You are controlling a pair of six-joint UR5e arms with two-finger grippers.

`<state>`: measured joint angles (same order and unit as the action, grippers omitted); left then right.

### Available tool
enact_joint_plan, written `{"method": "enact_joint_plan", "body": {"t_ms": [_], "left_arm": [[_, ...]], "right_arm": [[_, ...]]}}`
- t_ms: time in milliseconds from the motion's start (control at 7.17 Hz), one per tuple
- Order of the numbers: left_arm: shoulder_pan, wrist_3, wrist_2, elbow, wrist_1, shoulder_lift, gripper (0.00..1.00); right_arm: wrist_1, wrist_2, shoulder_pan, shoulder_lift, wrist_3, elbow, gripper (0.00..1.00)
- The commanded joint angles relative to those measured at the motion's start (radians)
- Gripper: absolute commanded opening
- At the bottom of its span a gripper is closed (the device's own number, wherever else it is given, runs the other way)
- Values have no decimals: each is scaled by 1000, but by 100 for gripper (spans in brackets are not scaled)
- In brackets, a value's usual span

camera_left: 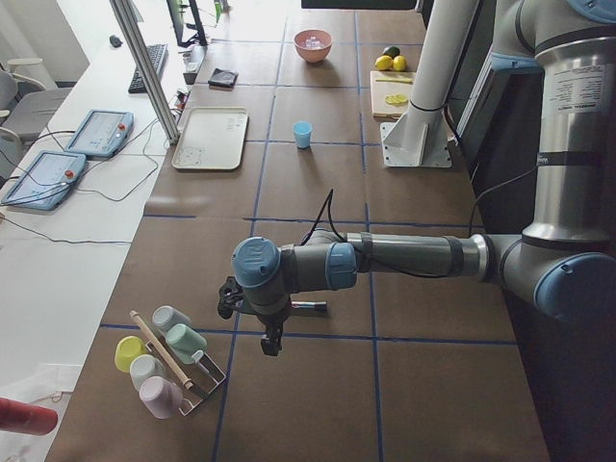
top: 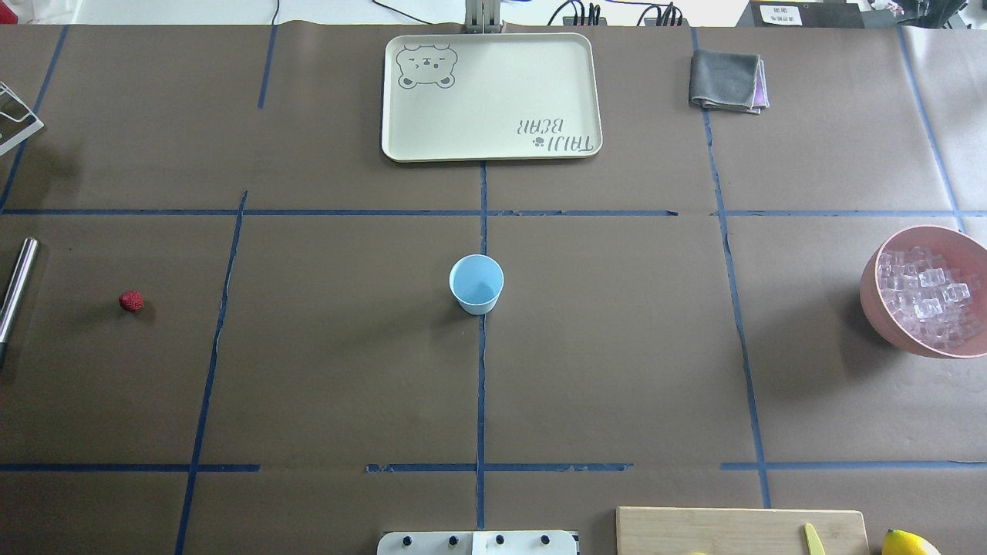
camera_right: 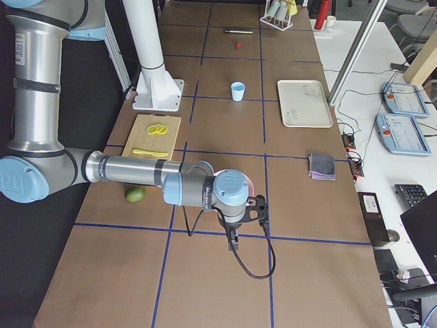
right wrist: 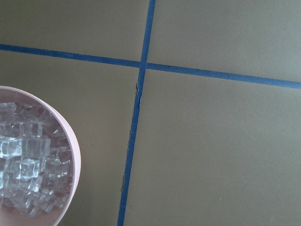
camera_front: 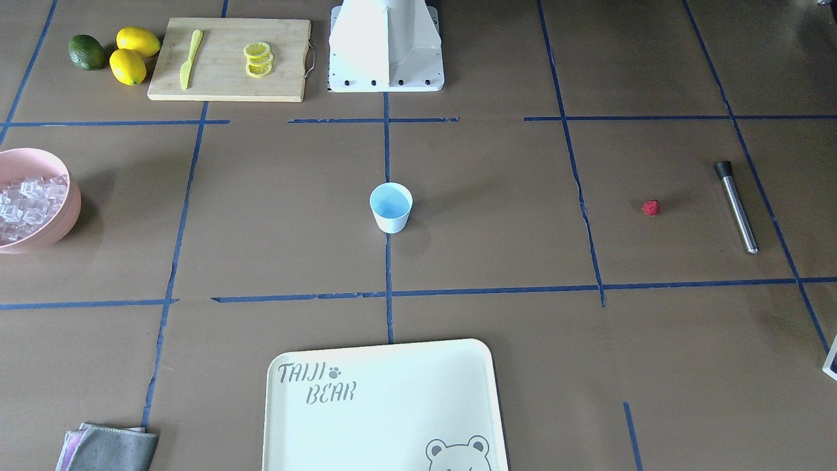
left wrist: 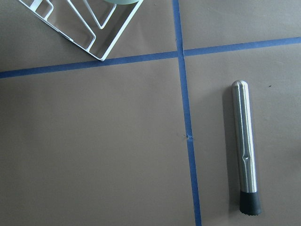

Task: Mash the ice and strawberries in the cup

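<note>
Two unreadable apertures — left tool (camera_left: 272, 346); right tool (camera_right: 233, 240).

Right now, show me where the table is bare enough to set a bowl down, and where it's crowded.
Bare: the wide stretches between the cup and the strawberry, between the cup and the pink bowl, and between the cup and the tray. Crowded: the corner with the cutting board, lemons and avocado.

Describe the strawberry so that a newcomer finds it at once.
Start at the cup in the middle of the table and go toward the robot's left. Short of the steel rod lies the strawberry. It alone is small, round and red; the rod is long and silver.
</note>
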<state>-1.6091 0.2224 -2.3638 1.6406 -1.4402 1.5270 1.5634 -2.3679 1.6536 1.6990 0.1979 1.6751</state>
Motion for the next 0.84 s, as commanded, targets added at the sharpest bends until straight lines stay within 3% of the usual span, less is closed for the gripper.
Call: {"method": "enact_joint_plan", "body": {"t_ms": [0,697], "left_arm": [[0,0,0,5,0,-1,100],[0,-2,2,7,0,7,100]], "right_arm": [[1,4,-2,-2,0,8,100],[-2,9,-2,-2,0,6,100]]}}
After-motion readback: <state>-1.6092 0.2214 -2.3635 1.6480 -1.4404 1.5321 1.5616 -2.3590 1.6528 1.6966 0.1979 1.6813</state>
